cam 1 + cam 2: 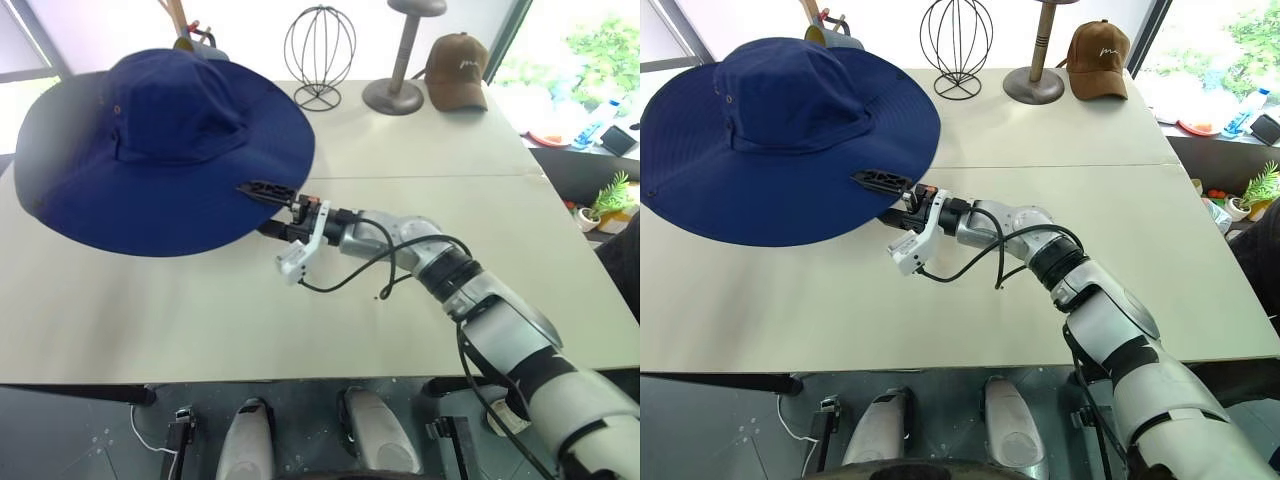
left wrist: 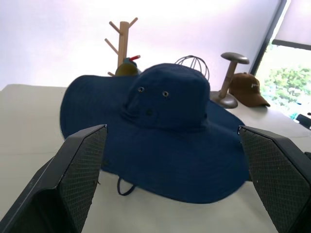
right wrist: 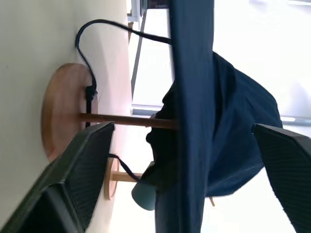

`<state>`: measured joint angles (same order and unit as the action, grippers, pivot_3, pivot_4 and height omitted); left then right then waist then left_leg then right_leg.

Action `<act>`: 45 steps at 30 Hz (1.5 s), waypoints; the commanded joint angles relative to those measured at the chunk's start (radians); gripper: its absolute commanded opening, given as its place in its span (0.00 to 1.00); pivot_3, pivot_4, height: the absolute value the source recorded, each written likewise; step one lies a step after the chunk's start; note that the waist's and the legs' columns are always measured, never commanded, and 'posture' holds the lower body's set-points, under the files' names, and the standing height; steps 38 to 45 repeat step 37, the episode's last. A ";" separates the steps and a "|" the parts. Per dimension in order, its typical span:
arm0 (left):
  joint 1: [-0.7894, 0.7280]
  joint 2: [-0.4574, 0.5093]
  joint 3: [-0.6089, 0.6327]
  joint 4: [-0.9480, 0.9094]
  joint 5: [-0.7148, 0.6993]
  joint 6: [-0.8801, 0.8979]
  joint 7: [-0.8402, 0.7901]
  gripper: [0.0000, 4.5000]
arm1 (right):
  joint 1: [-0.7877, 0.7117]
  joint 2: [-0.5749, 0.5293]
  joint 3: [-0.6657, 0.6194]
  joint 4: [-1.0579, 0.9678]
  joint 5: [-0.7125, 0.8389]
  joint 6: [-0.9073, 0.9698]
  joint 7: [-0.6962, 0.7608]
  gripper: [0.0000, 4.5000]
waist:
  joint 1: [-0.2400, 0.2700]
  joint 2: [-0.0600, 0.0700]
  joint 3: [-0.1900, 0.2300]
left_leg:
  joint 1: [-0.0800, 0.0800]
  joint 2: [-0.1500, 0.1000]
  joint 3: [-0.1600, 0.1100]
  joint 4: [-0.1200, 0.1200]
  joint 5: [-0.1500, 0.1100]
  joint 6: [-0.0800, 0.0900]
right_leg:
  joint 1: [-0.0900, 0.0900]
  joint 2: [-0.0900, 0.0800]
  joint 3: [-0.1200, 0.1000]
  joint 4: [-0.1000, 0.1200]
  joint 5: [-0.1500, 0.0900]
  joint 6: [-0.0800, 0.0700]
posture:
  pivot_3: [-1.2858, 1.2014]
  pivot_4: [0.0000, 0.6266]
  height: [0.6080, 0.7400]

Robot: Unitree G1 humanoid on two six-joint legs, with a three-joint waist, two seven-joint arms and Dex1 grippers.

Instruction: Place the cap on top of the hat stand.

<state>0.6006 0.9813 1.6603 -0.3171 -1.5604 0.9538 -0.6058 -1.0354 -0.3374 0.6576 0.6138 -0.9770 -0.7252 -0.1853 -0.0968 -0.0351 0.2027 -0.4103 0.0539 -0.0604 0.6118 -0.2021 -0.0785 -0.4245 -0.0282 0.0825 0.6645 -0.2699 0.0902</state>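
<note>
Cap (image 1: 165,150) on hat stand (image 3: 68,114); right gripper (image 1: 268,205) wide apart around brim; left gripper (image 2: 170,184) spread, empty.

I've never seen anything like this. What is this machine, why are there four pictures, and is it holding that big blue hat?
It is a humanoid robot with two arms, each ending in a gripper of two black fingers. Two pictures come from cameras in its head, looking down over a pale table. The other two come from cameras on its wrists, looking along each gripper's fingers.

The large navy-blue floppy fabric sun hat sits atop a reddish-brown wooden stand with a thin rod and round base, seen from under the brim in the right wrist picture. The right gripper has its fingers spread above and below the brim's edge, not pinching it, so nothing is held. The left gripper is open too, facing the hat.

Behind stand a wire globe stand, a grey metal mushroom-topped stand, a small brown baseball cap and a wooden peg tree.
</note>
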 commanded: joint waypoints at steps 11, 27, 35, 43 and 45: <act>-0.067 0.051 -0.104 0.026 0.115 -0.022 -0.058 1.00 | 0.149 -0.243 -0.141 -0.205 0.362 -0.090 0.309 1.00 | 0.004 0.000 0.000 | 0.000 0.000 0.000 0.000 0.000 0.000 | 0.001 0.000 0.000 0.000 0.000 0.000 | 0.52 0.24 1.00; -0.152 0.136 -0.180 0.105 0.437 -0.053 -0.246 1.00 | -0.147 -0.568 -0.490 -0.184 1.591 1.187 1.618 1.00 | -0.001 0.003 0.002 | 0.001 0.001 0.002 -0.001 0.000 0.000 | -0.002 0.000 0.000 -0.001 -0.001 -0.002 | 0.52 0.24 1.00; -0.142 0.112 -0.146 0.118 0.538 -0.073 -0.380 1.00 | -0.224 -0.569 -0.519 -0.074 1.513 1.298 1.779 1.00 | -0.004 0.004 0.003 | -0.003 0.001 0.005 -0.003 -0.001 0.000 | -0.006 -0.001 0.001 -0.002 -0.002 -0.002 | 0.52 0.24 1.00; -0.130 0.100 -0.141 0.107 0.553 -0.074 -0.413 1.00 | -0.226 -0.558 -0.531 -0.064 1.499 1.291 1.782 1.00 | -0.006 0.004 0.003 | -0.003 0.001 0.005 -0.003 -0.001 0.000 | -0.006 0.000 0.001 -0.002 -0.002 -0.002 | 0.52 0.24 1.00; -0.130 0.100 -0.141 0.107 0.553 -0.074 -0.413 1.00 | -0.226 -0.558 -0.531 -0.064 1.499 1.291 1.782 1.00 | -0.006 0.004 0.003 | -0.003 0.001 0.005 -0.003 -0.001 0.000 | -0.006 0.000 0.001 -0.002 -0.002 -0.002 | 0.52 0.24 1.00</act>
